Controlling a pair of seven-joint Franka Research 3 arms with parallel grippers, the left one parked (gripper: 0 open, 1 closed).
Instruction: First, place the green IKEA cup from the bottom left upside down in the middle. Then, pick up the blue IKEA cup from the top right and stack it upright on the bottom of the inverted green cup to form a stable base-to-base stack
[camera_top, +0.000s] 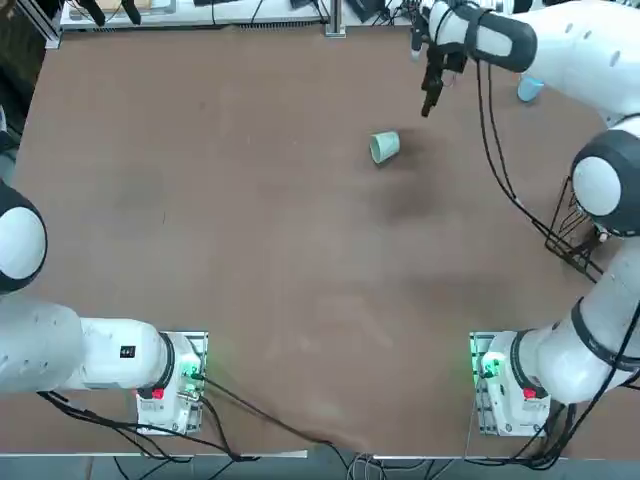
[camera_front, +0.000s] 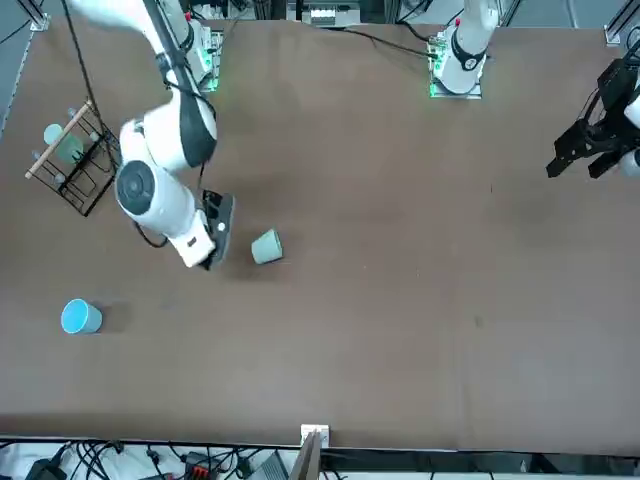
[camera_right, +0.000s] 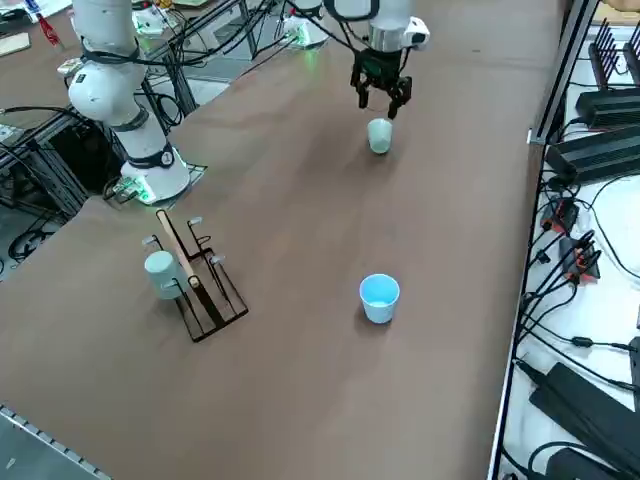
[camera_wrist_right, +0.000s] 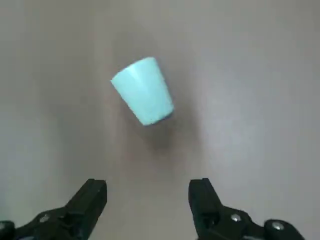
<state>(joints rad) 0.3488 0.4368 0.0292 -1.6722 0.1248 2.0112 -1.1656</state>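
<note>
Currently the small sage-green tapered plastic cup (camera_top: 384, 146) lies on its side mid-tabletop (camera_top: 250, 250). Right tool (camera_wrist_right: 147, 192) hovers beside it, released, empty. Small sky-blue plastic cup (camera_right: 379, 297) sits upright near the tabletop's edge, well apart. Risk: the tool clips the green cup and rolls it away. No readable writing.

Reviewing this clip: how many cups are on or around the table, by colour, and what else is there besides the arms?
Green cups: 1, the green cup, on its side near the open right end effector
Blue cups: 1, the blue cup, upright
Aqua cups: 1, the aqua cup on the rack
Wire racks: 1, the rack
Total: 4
</note>
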